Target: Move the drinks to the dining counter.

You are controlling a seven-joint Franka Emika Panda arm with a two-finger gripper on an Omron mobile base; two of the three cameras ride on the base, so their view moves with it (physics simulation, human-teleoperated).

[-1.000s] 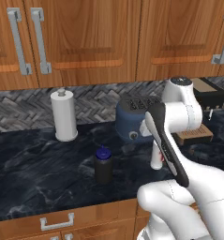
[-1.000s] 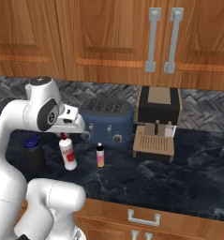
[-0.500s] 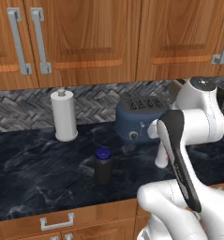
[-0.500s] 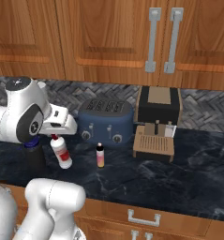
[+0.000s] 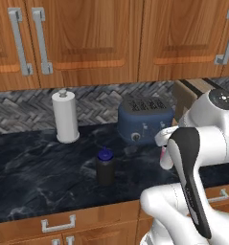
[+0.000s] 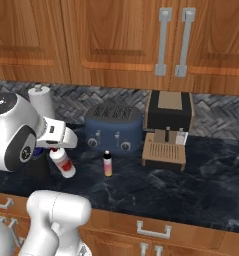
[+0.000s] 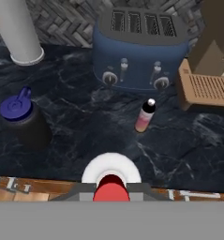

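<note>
The gripper (image 6: 55, 149) pinches the slim white bottle (image 6: 62, 162) by its red cap, seemingly clear of the counter (image 6: 201, 180); the black bottle (image 5: 105, 167) and tiny pink bottle (image 6: 107, 164) stand before the toaster (image 6: 113, 128).

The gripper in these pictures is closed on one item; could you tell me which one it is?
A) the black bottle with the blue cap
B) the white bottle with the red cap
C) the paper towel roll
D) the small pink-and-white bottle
B: the gripper is shut on the white bottle with the red cap, lifted off the counter, while the black bottle, the small pink-and-white bottle and the paper towel roll stand on the countertop.
</note>
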